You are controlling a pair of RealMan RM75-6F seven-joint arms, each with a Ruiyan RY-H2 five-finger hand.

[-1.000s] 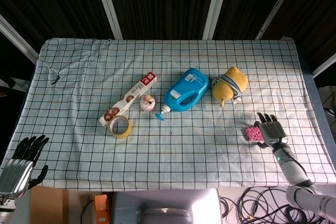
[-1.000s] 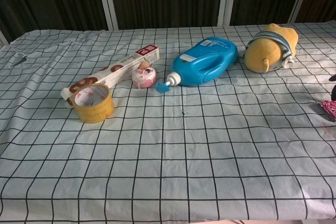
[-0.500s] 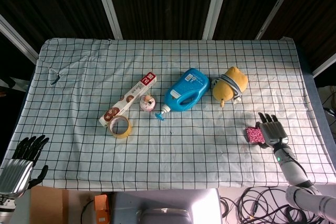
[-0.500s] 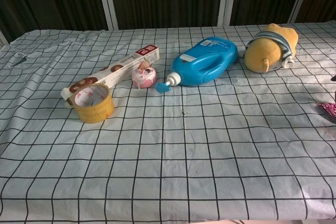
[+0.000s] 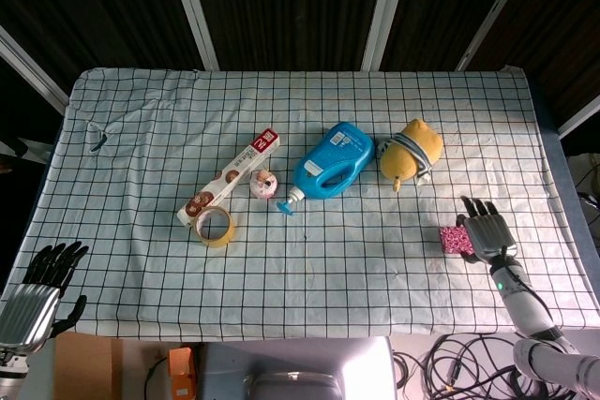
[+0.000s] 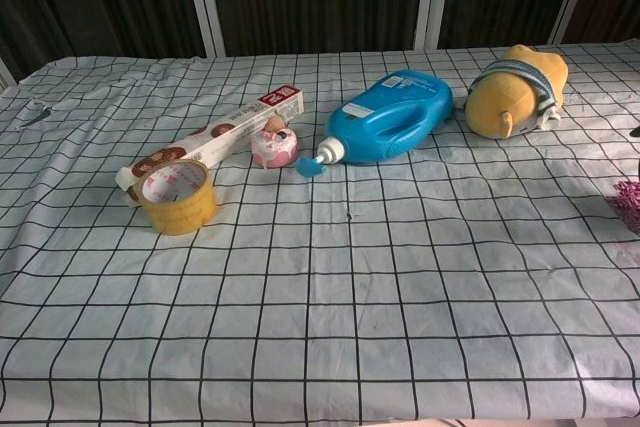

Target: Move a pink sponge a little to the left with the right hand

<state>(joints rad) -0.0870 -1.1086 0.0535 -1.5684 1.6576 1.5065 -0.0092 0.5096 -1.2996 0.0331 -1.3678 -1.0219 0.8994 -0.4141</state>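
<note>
Our right hand [image 5: 486,232] holds the sponge [image 5: 456,239] near the table's right edge, between thumb and fingers. We should move it left gently. Our left hand [image 5: 45,280] rests open.

My head camera looks from high above, almost straight down, and it takes in the whole bench [image 5: 141,119] with the blue bottle [image 5: 328,161] near the middle of the picture. My chest camera sits low at the near edge and faces forward across the bench [image 6: 320,327], much closer to the blue bottle [image 6: 393,117]. Both views share the bottle and the yellow plush toy [image 5: 411,151] [image 6: 515,89] to the right of it.
</note>
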